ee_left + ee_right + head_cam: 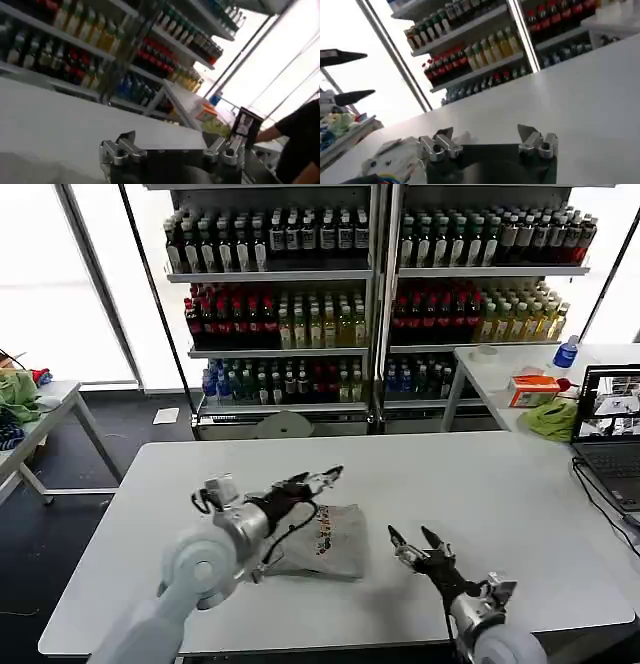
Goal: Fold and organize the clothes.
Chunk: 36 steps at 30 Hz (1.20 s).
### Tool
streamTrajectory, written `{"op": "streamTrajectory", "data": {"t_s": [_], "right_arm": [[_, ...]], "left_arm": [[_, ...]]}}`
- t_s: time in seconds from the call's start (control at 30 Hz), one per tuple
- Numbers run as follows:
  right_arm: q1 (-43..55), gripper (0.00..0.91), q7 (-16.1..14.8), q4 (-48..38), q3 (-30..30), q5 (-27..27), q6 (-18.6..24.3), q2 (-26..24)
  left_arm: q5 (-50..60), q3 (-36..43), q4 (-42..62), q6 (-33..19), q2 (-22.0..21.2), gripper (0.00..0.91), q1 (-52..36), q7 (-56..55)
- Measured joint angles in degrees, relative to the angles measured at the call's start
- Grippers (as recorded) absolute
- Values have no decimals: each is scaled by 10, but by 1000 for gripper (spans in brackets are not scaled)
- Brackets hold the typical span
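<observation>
On the white table [480,484], just ahead of me and a little toward my left, lies the shirt [325,542] — a light grey T-shirt already doubled into a compact, roughly square bundle, its small multicoloured print facing up near the middle; my left gripper [322,479] hangs directly over the far edge of that bundle, fingers fully parted and holding nothing, so the cloth sits below and a touch nearer to me than the fingertips; my right gripper [418,541] hovers low over bare tabletop just beside the shirt's right edge, its two fingers spread in a clear V and empty, apart from the cloth rather than touching it; I judge the left arm the nearer of the two, since it need only drop, while the right would have to slide sideways toward my left; the bundle has no strong long axis that I can make out — it looks nearly as wide as it is deep, with the near edge a bit rumpled and one corner sagging; from the right wrist camera the shirt [390,160] shows off to one side of the spread fingers [442,145], print visible, confirming it is beside that gripper and not between its tips; whether more folding is needed I cannot say for certain, though it looks close to done.
</observation>
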Motion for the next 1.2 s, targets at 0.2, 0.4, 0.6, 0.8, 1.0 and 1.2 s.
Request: {"op": "streamTrajectory", "data": {"t_s": [0.2, 0.4, 0.6, 0.8, 1.0, 1.2], "right_arm": [[57, 907, 17, -41, -60, 58, -29, 10], [107, 0, 28, -80, -103, 107, -49, 21], [141, 0, 29, -108, -130, 145, -58, 31], [156, 0, 25, -122, -137, 175, -60, 37], [165, 0, 26, -125, -137, 189, -60, 37], [165, 0, 28, -122, -127, 198, -63, 30]], "left_arm": [[40, -91, -30, -8, 23, 907, 70, 46], [69, -165, -49, -16, 31, 907, 132, 78], [88, -216, -62, -21, 39, 907, 178, 103], [101, -241, -65, -23, 42, 907, 200, 122], [108, -256, -65, -24, 42, 907, 213, 131], [110, -270, -64, -25, 43, 907, 226, 138]]}}
